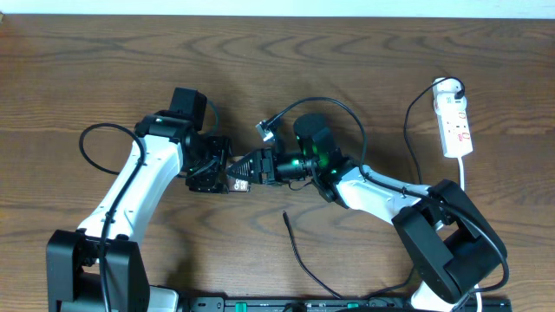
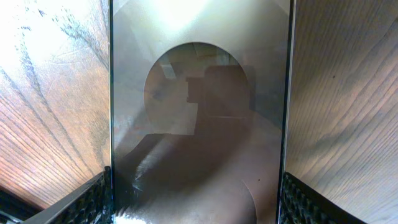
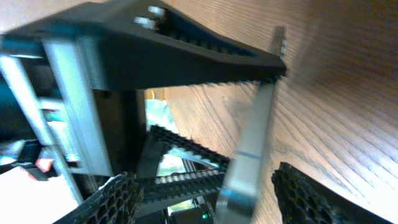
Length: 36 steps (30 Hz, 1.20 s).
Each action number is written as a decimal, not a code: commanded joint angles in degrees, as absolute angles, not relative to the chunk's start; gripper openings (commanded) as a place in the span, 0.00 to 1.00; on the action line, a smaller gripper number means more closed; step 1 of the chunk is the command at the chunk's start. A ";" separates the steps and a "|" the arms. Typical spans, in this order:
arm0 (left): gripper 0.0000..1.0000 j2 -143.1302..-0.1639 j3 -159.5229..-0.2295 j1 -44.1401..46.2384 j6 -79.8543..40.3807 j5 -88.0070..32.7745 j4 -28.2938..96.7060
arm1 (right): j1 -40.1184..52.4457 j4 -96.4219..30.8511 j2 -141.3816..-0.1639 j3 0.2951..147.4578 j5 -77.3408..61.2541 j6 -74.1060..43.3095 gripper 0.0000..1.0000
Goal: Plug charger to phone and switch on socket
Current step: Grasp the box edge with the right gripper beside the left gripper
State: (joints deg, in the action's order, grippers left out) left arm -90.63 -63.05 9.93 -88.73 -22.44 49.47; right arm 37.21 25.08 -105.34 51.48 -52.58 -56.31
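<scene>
Your left gripper (image 2: 198,202) clamps the phone (image 2: 199,93) across its width; your right gripper (image 3: 208,199), jaws apart, straddles its edge; the socket (image 1: 455,121) print is unreadably small.

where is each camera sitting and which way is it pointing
overhead: above the table, looking straight down; left arm, right arm, socket and charger show.
left wrist: on the left arm, facing the phone face-on; left jaws at bottom corners.
right wrist: on the right arm, facing the phone's edge and the left jaws; right jaws at bottom.
shared: both wrist views show the phone.
</scene>
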 commanded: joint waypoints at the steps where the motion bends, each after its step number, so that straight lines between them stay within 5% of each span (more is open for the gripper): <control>1: 0.07 -89.36 -64.62 10.11 -89.27 -23.59 49.63 | 37.69 22.22 -105.45 52.07 -50.52 -56.99 0.68; 12: 0.07 -89.36 -64.62 10.11 -89.27 -23.59 49.65 | 39.66 19.99 -105.45 52.07 -46.61 -57.01 0.76; 36: 0.07 -89.36 -64.62 12.36 -90.32 -21.45 49.19 | 42.28 19.86 -105.45 52.07 -41.89 -57.21 0.33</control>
